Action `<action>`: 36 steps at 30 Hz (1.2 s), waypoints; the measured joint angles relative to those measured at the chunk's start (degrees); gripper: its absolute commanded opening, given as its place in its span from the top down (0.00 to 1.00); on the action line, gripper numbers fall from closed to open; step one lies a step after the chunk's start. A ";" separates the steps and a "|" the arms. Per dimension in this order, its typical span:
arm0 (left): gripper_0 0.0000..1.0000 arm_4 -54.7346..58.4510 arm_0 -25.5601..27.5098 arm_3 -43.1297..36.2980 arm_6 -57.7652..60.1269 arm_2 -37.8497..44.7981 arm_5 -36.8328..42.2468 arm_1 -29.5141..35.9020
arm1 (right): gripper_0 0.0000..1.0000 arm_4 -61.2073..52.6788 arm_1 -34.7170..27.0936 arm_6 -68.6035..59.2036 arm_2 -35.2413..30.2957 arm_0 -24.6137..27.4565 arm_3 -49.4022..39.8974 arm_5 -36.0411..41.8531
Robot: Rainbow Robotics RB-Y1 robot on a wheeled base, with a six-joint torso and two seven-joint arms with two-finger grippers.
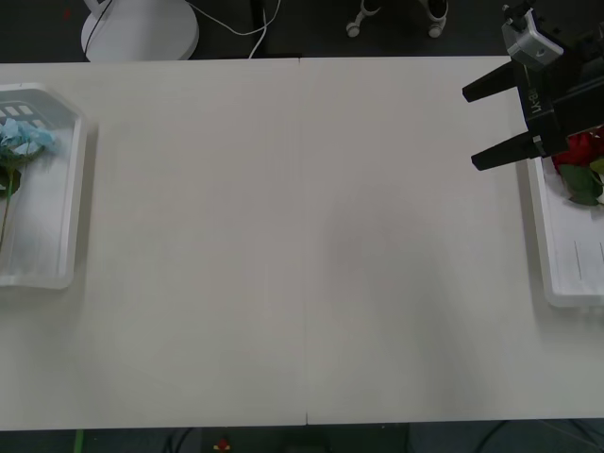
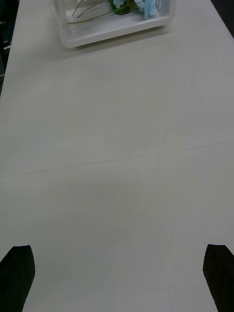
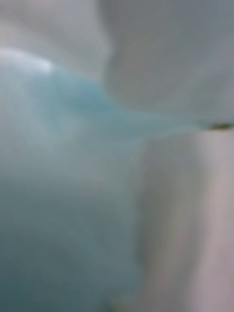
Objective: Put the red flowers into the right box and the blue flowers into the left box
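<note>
Pale-blue petals at lens: a soft blue mass [image 3: 73,195] lay pressed close against the left wrist camera, judged to be one of the blue flowers; too blurred to tell more.
Left hand: whether its fingers stood apart or together could not be told; judged to be down among the blue flowers at the left box.
Right hand [image 1: 495,123]: black, two-fingered, spread wide and gripping nothing, held at the desk's far right beside the right box and pointing inward across the bare top.
Right-hand fingertips [image 2: 17,273]: dark tips at both lower corners of the right wrist view, wide apart, with nothing between them.
Red flowers [image 1: 580,151]: red artificial blooms with green leaves, lying in the white plastic right box [image 1: 557,274], partly hidden behind the right hand.
Blue flowers [image 1: 24,142]: pale-blue clustered artificial blooms with green leaf and thin stem, lying in the white slotted plastic left box [image 1: 71,208].
Desk [image 1: 302,245]: broad white top with a centre seam; no loose flower lay on it.
Placement reasoning: each colour sat in its assigned box, so sorting looked nearly or fully done.
View differences: the front view gave both boxes; the right wrist view added the left box [image 2: 117,31] from across the desk, with the stems of its blue flowers [image 2: 146,7] trailing inside.
</note>
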 measured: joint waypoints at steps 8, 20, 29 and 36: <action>0.00 4.09 0.05 -8.84 0.00 0.00 12.60 1.94 | 0.00 0.00 0.00 0.00 0.00 0.00 0.00 0.00; 0.00 17.65 0.07 -25.35 0.00 0.00 31.21 3.01 | 0.00 0.00 0.00 0.00 0.00 0.00 -0.03 0.02; 0.00 39.88 0.91 -25.80 -1.11 -6.26 33.56 9.39 | 0.00 0.00 0.00 0.00 0.00 0.01 -0.03 0.03; 0.00 50.97 1.39 -25.89 -19.83 -16.16 31.86 13.60 | 0.00 0.00 0.00 0.00 0.00 0.01 -0.04 0.05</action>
